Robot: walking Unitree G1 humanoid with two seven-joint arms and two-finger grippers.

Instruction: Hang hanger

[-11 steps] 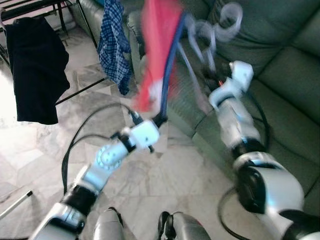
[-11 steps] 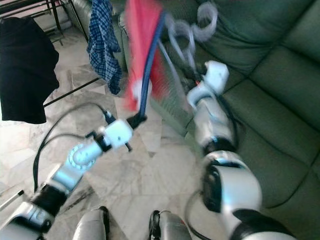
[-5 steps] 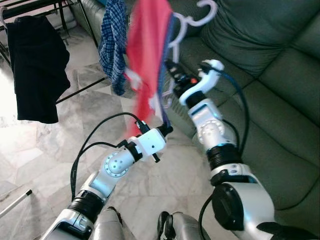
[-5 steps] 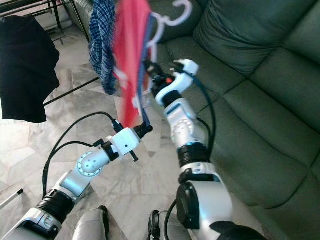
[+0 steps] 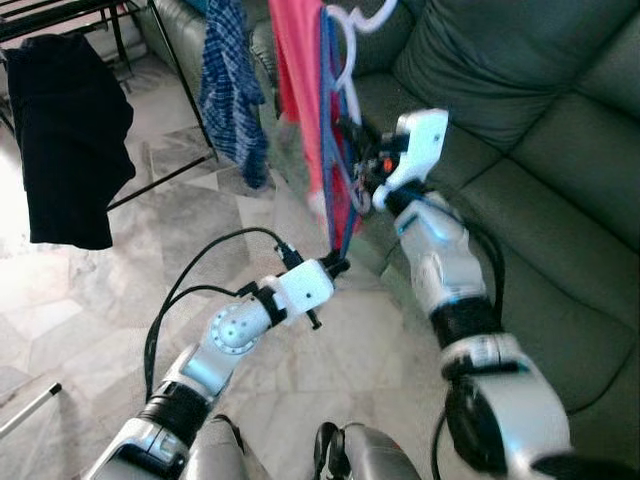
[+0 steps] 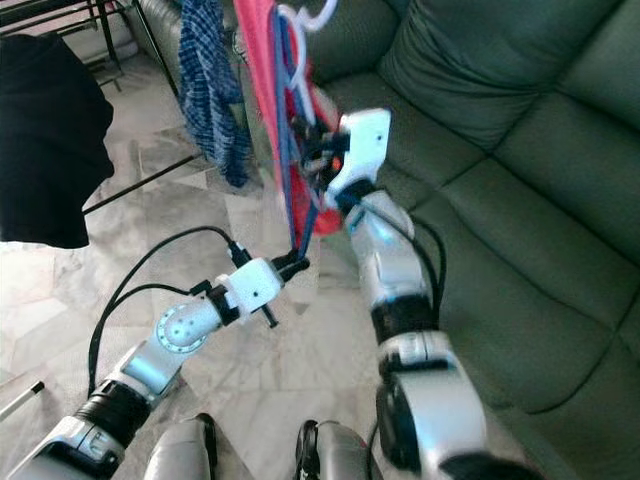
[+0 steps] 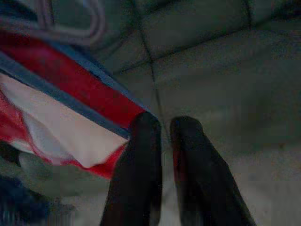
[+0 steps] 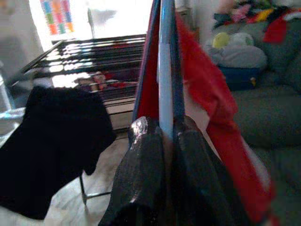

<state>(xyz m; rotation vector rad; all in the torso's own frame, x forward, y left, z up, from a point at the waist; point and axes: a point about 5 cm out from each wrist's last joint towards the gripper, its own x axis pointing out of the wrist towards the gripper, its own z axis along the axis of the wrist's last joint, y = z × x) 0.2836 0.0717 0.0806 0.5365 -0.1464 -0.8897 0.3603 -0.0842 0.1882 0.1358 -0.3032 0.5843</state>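
A dark green sofa fills the room's far side, w/ pale marble floor in front. Before the sofa hangs a red garment w/ blue trim on a white hanger, held up in the air. The right gripper is clamped on the hanger's thin pale bar, near the sofa's front edge. The left gripper – lower down, over the floor by the sofa – pinches the garment's bottom corner. Away from the sofa, a black garment and a blue checked shirt hang on a drying rack.
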